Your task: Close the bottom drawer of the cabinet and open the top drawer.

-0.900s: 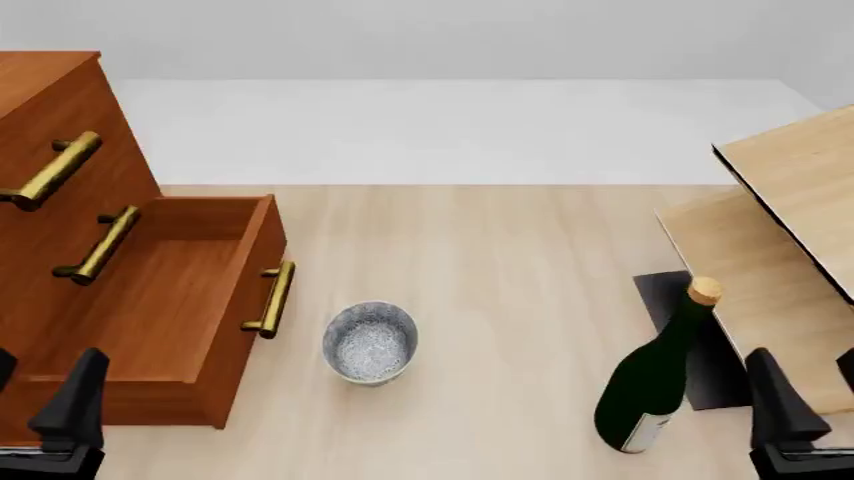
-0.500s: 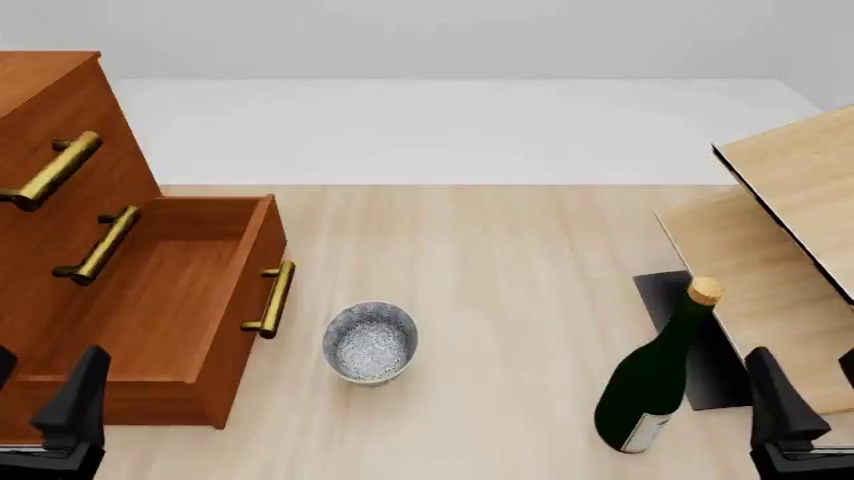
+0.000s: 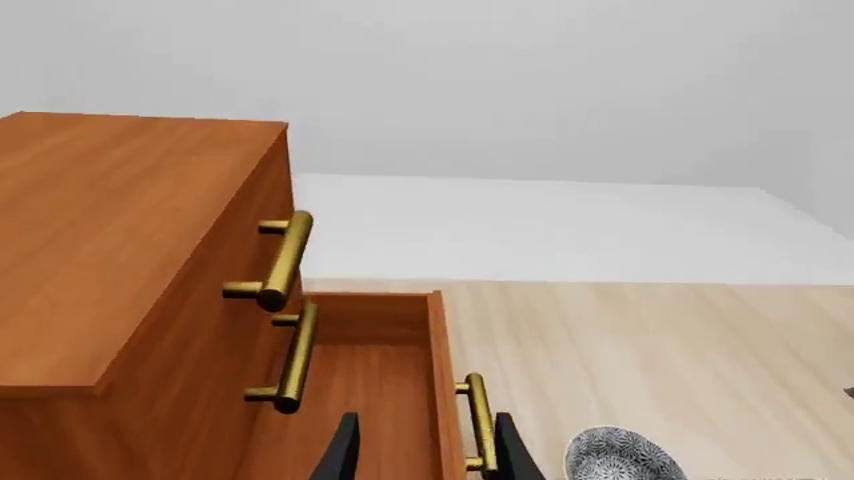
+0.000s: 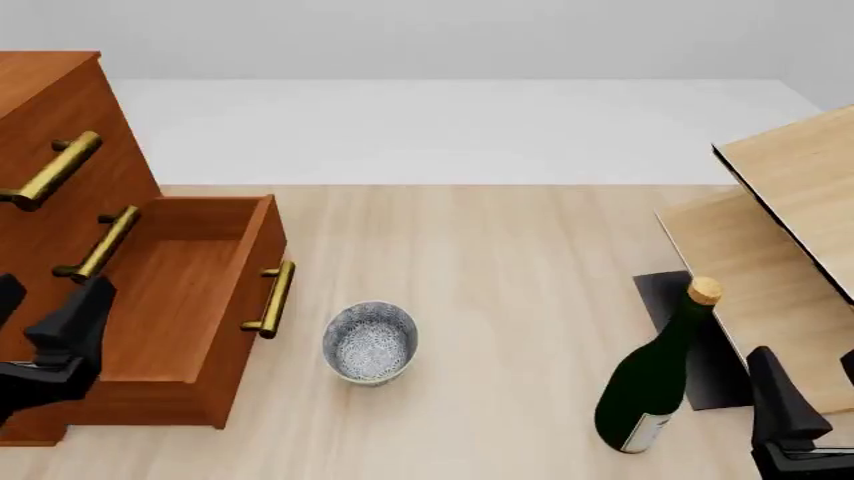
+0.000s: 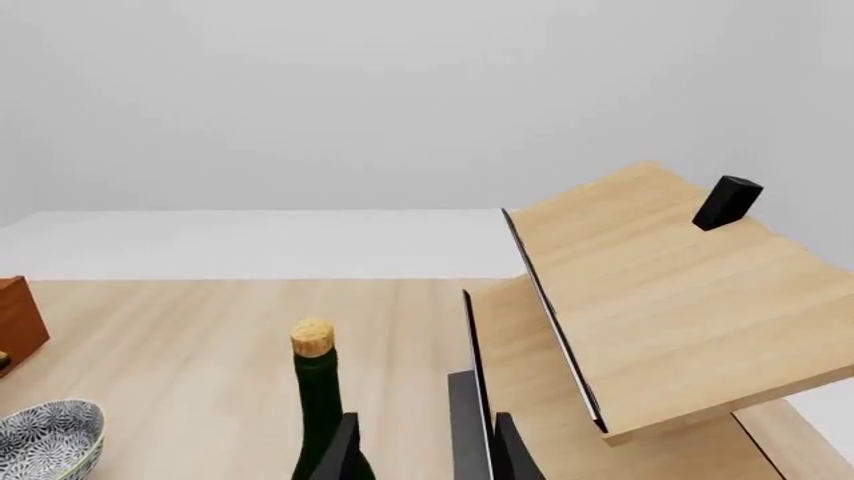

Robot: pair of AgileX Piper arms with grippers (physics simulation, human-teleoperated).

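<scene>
While the bottom drawer stands pulled well out of the cabinet at the left side of the tabletop, the left hand hangs at the near left over the drawer's near end, its dark fingers spread apart with nothing between them. At the near right edge the right hand sits low beside the rack, its fingers likewise parted and empty. Just left of it a dark green bottle with a cork stands upright on the tabletop, near a dark mat under the rack. A speckled grey bowl rests between bottle and drawer, just right of the drawer's brass handle but apart from it. Farther back, the middle drawer and the top drawer are both shut flush in the cabinet face, each with its brass bar showing. In the left wrist view the fingertips sit either side of the open drawer's front panel, not touching its handle. On the rack's upper shelf a small black block lies at the far end.
</scene>
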